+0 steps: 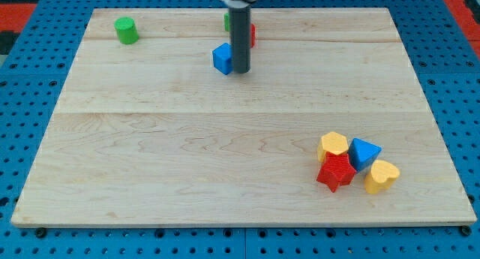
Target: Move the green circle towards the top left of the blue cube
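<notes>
The green circle (126, 30), a short green cylinder, stands near the view's top left corner of the wooden board (187, 154). The blue cube (222, 58) lies at the top middle. My rod comes down from the view's top, and my tip (241, 70) rests right beside the blue cube's right side, apparently touching it. The green circle is far to the left of my tip.
A green block (226, 20) and a red block (252, 35) are partly hidden behind the rod. At the bottom right a yellow block (333, 146), a blue triangular block (365, 152), a red star-like block (336, 173) and a yellow heart (382, 176) sit clustered.
</notes>
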Motion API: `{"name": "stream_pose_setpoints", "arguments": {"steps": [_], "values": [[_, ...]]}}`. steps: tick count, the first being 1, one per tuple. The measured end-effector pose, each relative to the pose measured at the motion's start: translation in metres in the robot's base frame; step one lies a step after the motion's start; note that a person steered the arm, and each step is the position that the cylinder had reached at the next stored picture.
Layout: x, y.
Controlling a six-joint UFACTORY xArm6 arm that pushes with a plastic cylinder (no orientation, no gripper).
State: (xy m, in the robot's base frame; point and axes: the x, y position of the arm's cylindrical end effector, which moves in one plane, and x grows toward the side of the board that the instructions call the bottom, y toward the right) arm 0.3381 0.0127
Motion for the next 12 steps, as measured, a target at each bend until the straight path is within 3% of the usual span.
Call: {"name": "stream_pose_setpoints", "arguments": {"steps": [1, 2, 3, 5, 6, 7, 8, 9, 10, 11, 12], "values": [[-0.009, -0.022], [-0.015, 0.035], [-0.062, 0.070], [-0.069, 0.017], [-0.054, 0.025], [0.023, 0.016], [0.026, -0.040], [0.023, -0.051], [-0.011, -0.022], [-0.003, -0.014], [0.064, -0.040]]}}
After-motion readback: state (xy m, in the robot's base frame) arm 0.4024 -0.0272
